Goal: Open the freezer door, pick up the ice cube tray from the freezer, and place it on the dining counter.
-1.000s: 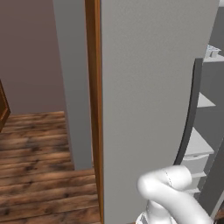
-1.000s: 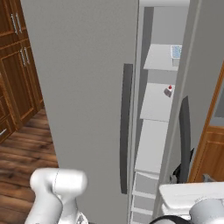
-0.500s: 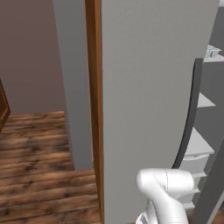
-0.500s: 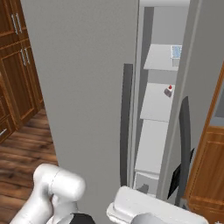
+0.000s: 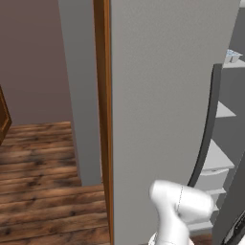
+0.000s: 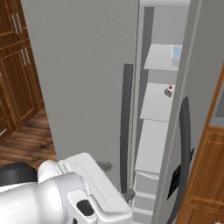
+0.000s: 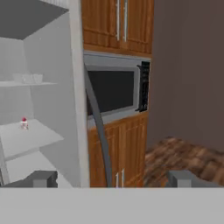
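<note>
- The freezer door [image 6: 192, 127] is seen swung partly open in the right base view, with its long dark handle [image 6: 184, 144] running down its edge; the white shelves of the freezer [image 6: 159, 105] show through the gap.
- The ice cube tray [image 6: 176, 52] lies on the upper shelf, at that shelf's right edge, against the door side of the opening. In the hand view it shows as a pale row of cells [image 7: 27, 78] along the front edge of the upper shelf.
- A small red-topped item [image 6: 169, 90] stands on the shelf below, well apart from the tray.
- The gripper [image 7: 111, 179] is held with its jaws spread wide and nothing between them; its fingertips [image 7: 42, 178] frame the edge of the open door, with a built-in microwave [image 7: 116, 89] and wooden cabinets beyond.
- The tray is judged to be light, stiff and thin-walled, probably smooth plastic and so rather slippery; little squeeze should be needed, yet a pinch on one corner alone could let it tip.
- Hold is best taken across the short width near the middle of a long side, over the rim or a cell wall, so that it stays level.
- The gap looks narrow; the door may need to be opened further before the shelf can be reached.
</note>
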